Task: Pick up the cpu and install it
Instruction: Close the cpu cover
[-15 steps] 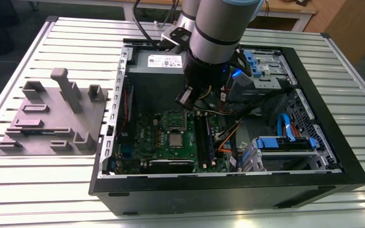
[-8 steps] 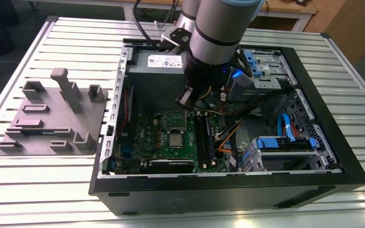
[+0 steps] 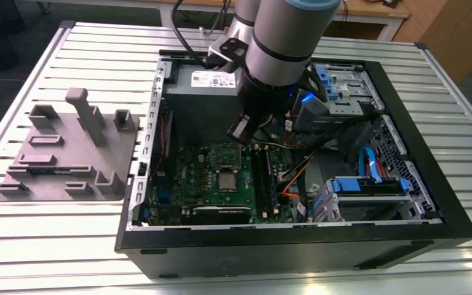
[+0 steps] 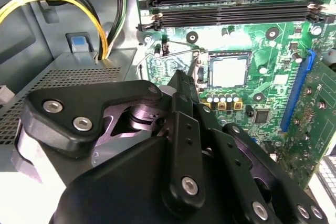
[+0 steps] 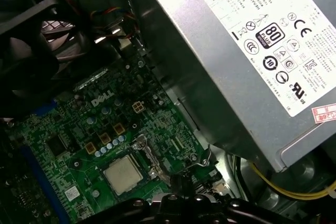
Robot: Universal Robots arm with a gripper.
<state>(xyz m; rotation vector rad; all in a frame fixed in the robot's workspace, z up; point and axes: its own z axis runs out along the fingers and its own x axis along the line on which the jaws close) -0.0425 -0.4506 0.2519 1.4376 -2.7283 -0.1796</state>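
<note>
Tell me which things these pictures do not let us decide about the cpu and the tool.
- Tool state: in the second wrist view its own black body hides the tips.
- Whether the cpu is latched in the socket: too small in the exterior view.
- Motherboard near edge: cut off in the first wrist view.

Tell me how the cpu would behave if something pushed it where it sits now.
The cpu looks flat, thin and rigid, so it would probably not bend or roll. It lies flat on the motherboard, likely in its socket, so a sideways push would likely meet resistance. Its shiny metal top may be slippery.
</note>
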